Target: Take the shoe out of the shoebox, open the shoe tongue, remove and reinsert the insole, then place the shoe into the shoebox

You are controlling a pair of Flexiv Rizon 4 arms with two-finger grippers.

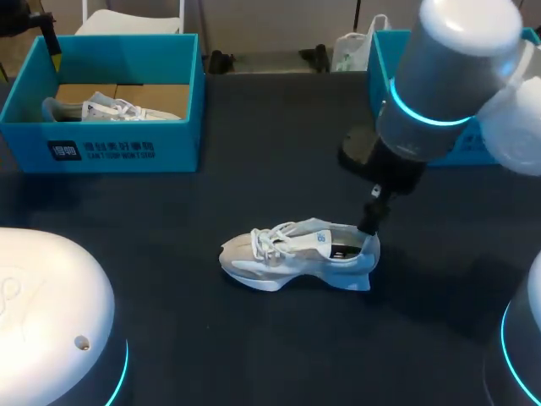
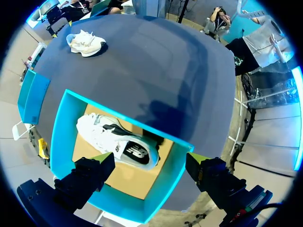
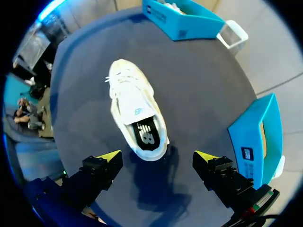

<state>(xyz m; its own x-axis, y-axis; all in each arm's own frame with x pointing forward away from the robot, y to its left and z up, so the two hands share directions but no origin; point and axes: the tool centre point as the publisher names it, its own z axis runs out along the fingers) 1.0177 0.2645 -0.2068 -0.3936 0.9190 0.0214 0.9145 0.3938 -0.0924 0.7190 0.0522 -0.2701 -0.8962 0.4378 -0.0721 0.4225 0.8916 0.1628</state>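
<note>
A pale grey and white shoe (image 1: 296, 254) lies on its sole mid-table, toe to the left. My right gripper (image 1: 372, 218) hangs just above its heel, fingers open. In the right wrist view the shoe (image 3: 135, 111) lies ahead of the open right gripper (image 3: 157, 158), its dark insole showing at the heel end, and nothing is held. The blue shoebox (image 1: 34, 93) stands at the back left with a second shoe (image 1: 110, 108) inside. My left gripper (image 2: 149, 163) is open high above that shoebox (image 2: 61, 118), looking down on the boxed shoe (image 2: 118, 142).
A second blue box (image 1: 473, 144) (image 3: 255, 137) sits at the back right, partly hidden by my right arm; it also shows beside the right gripper. The white bulk of my left arm (image 1: 51, 321) fills the near left corner. Dark tabletop surrounds the shoe.
</note>
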